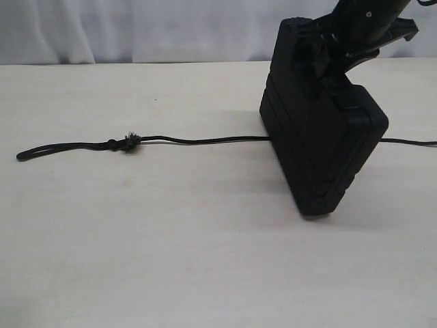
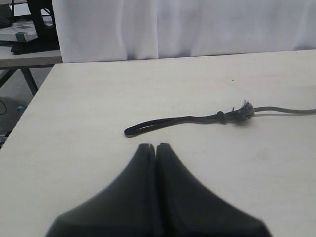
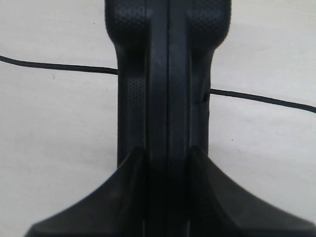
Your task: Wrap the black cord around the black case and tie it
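Black case held on edge, black cord laid across the table

The black case (image 1: pixel 321 143) stands upright on its narrow edge at the table's (image 1: pixel 171 260) right side. The right gripper (image 3: pixel 167 154) is clamped on the handle in the middle of its upper edge. The black cord (image 1: pixel 198 141) lies straight, disappearing at the case and reappearing beyond it. Its looped end (image 1: pixel 31 154) and frayed knot (image 1: pixel 130 141) lie far left. The left gripper (image 2: pixel 155 148) hovers fully closed and empty near the loop.
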